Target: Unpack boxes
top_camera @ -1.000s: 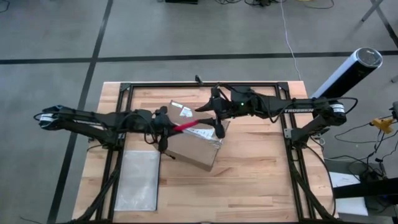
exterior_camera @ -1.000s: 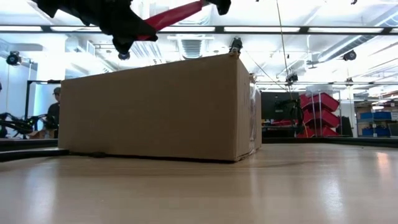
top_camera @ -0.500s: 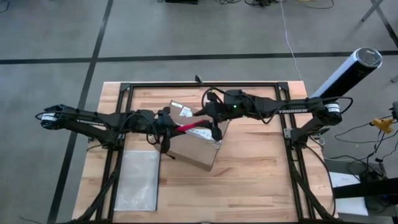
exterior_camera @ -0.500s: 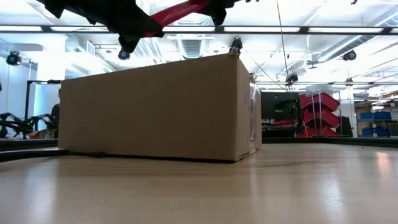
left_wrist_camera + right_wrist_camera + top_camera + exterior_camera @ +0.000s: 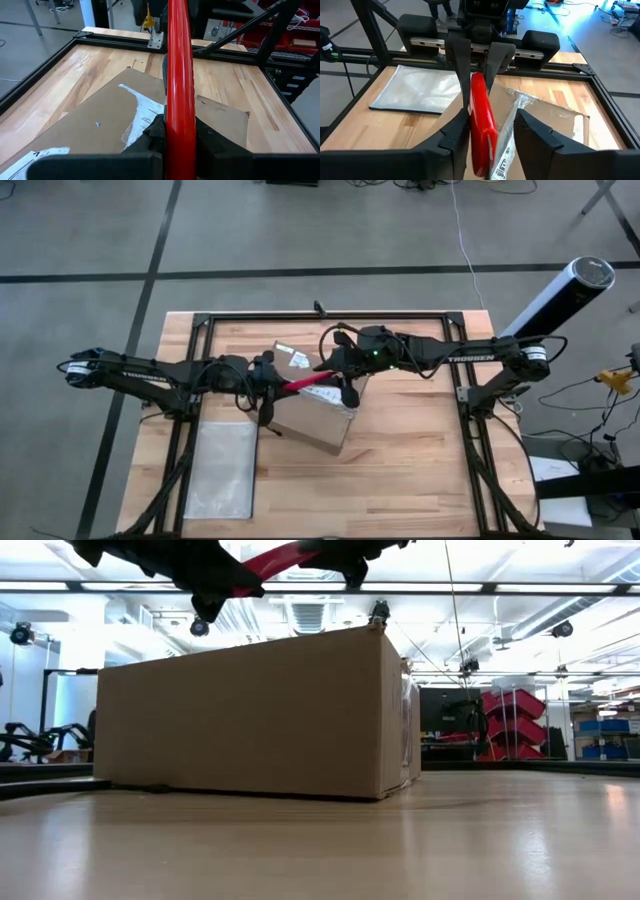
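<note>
On the left of the light wooden desk [image 5: 410, 455], inside its black metal frame, a flat translucent grey-white pouch [image 5: 221, 468] lies near the front edge, apart from the other items.

The left arm reaches in from the left side. Its tool [image 5: 268, 387] hangs above the left edge of the brown corrugated cardboard box [image 5: 318, 412], its fingers [image 5: 150, 140] clamped tight on one end of a slim red utility knife [image 5: 305, 381]. In the left wrist view the red handle [image 5: 180, 90] runs straight out from between those fingers, over the box top.

The box sits at about the middle of the desk, turned at an angle to the desk edges. Its top carries clear packing tape and a white label [image 5: 292, 358] at the far-left corner. In the low view the box [image 5: 250, 715] rests flat on the desk with its flaps closed.

The right arm reaches in from the right side. Its tool [image 5: 338, 383] is above the box, at the other end of the knife. In the right wrist view its two fingers [image 5: 454, 135] stand on either side of the red handle [image 5: 481, 125], partly open, with a narrow gap showing only on the right side; whether they press on the handle cannot be told.

The knife is clear of the box top, held in the air between the two tools.
</note>
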